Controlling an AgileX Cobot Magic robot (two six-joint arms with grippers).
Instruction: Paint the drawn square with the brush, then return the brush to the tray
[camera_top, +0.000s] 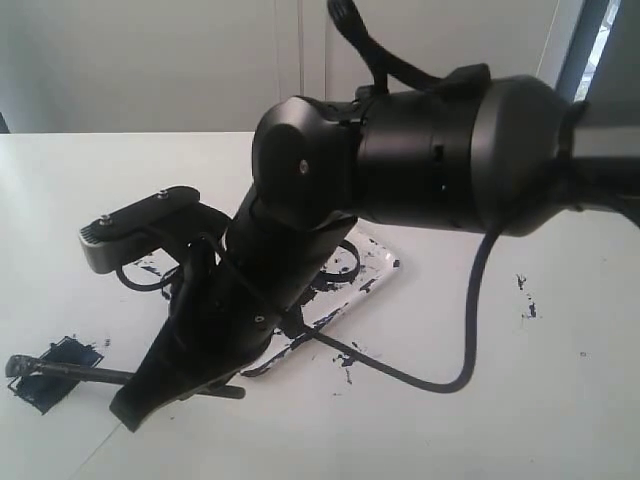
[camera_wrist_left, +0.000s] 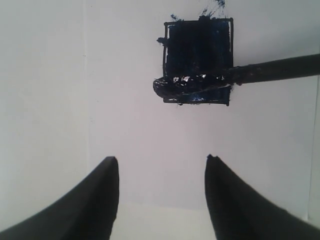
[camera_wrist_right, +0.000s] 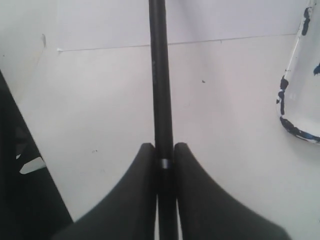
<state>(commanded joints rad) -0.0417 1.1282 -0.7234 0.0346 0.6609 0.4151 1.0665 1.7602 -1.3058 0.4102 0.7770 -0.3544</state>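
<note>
Blue-black paint covers most of the drawn square (camera_wrist_left: 197, 50) on the white paper sheet (camera_wrist_left: 150, 125). The brush (camera_wrist_left: 275, 70) lies nearly level, its wet tip resting on one edge of the square and its shaft running away from it. The right gripper (camera_wrist_right: 161, 155) is clamped on the shaft at the silver band (camera_wrist_right: 165, 164), jaws almost together. The left gripper (camera_wrist_left: 162, 200) hangs over the paper near the square, jaws wide apart, holding nothing. The tray (camera_top: 378, 268), paint-smeared, sits well apart from the square, behind the right arm (camera_top: 400, 170).
</note>
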